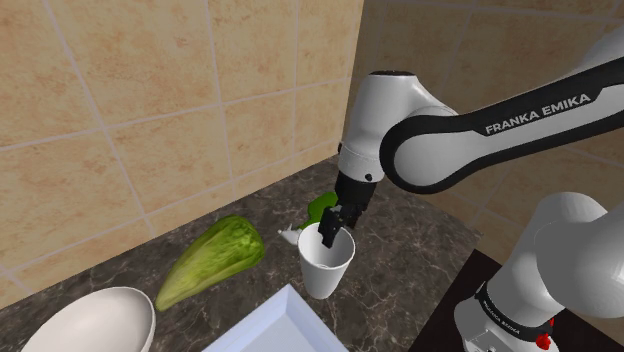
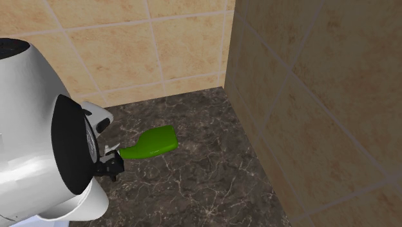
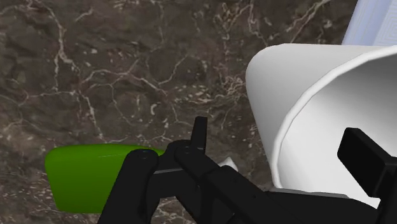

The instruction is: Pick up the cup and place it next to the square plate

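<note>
A white cup (image 1: 325, 270) stands upright on the dark marble counter, close beside a corner of the white square plate (image 1: 285, 325). My gripper (image 1: 333, 232) hangs over the cup's rim. In the wrist view the gripper (image 3: 280, 137) is open and straddles the cup (image 3: 286, 83) wall: one finger is outside it, the other inside the mouth, and neither clasps it. The plate's edge (image 3: 375, 22) shows just beyond the cup.
A green bottle (image 1: 320, 207) lies on its side behind the cup, near the tiled corner (image 2: 151, 143). A lettuce (image 1: 210, 260) and a white bowl (image 1: 95, 320) lie toward the shoulder view's left. Tiled walls close off the counter on two sides.
</note>
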